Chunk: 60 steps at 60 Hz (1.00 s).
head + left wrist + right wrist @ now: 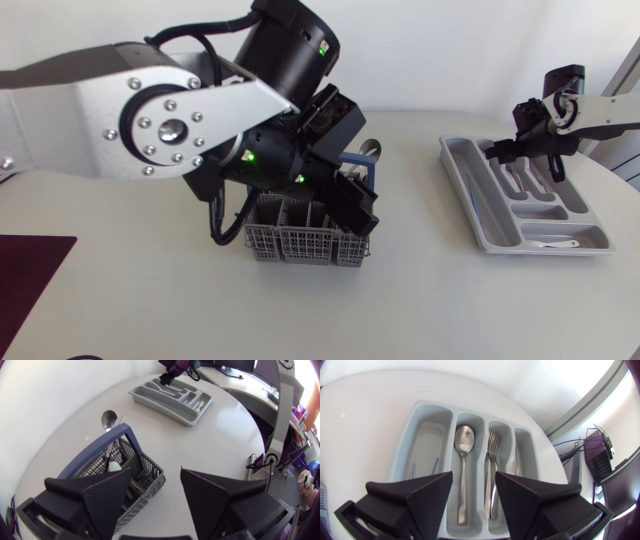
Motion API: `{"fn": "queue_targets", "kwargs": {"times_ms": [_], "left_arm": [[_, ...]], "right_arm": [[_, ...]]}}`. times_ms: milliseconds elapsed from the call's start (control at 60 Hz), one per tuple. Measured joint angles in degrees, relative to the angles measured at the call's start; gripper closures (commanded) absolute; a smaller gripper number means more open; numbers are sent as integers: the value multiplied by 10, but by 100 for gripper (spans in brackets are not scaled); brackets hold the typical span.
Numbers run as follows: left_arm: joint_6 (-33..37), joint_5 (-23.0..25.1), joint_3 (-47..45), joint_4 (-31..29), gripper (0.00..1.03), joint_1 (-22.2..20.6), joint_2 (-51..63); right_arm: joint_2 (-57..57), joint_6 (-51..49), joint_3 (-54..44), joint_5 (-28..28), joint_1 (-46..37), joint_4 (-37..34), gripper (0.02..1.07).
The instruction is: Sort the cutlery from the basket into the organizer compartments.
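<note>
Basket [290, 240], grey mesh with a blue handle, at table centre: holds at least 1 tall spoon [109, 419] standing upright, its bowl above the rim. The rest of its contents are hidden under the left arm. Organizer [490, 210], a grey tray on the table's right side: 1 spoon [463, 442], 2 forks [492, 442] and 1 slim piece [516, 462], probably a knife, each kind in its own long compartment. 2 thin ends in the wide compartment are mostly hidden, and 1 small piece [555, 243] lies in the cross compartment. Left gripper [160, 497]: fingers spread wide, empty, 1 finger over the basket's corner, the other over bare table. Right gripper [472, 495]: spread, empty, hanging above the organizer's long compartments. Progress, as judged: partly done, with several pieces filed and at least 1 left to pick from the basket.
</note>
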Motion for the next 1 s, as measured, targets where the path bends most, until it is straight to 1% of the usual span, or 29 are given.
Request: {"fn": "queue_targets", "kwargs": {"times_ms": [83, 300, 417, 517, 567, 667, 767, 850, 1000], "left_arm": [[5, -2, 0, 0, 36, -7, 5], [10, -2, 0, 1, 36, -15, 45], [11, -2, 0, 22, 36, -14, 72], [11, -2, 0, 37, 40, -12, 90], [11, -3, 1, 40, 44, -9, 100], [13, -6, 5, 41, 45, -3, 119], [13, -17, 14, 41, 56, 2, 139], [13, -17, 23, 41, 60, 5, 153], [13, -19, 29, 41, 61, 9, 159]], "right_arm": [[-52, 0, -38, -16, 0, 3, 37], [-183, 0, -153, -54, 14, 3, 36], [-244, 0, -207, -67, 28, 3, 36], [-290, 0, -249, -71, 42, 3, 36], [-311, 0, -268, -72, 49, 3, 36], [-345, 0, -295, -73, 63, 3, 36], [-373, 0, -313, -73, 75, 3, 35], [-394, 0, -327, -72, 86, 3, 36], [-417, 2, -344, -72, 101, 3, 35]]}}
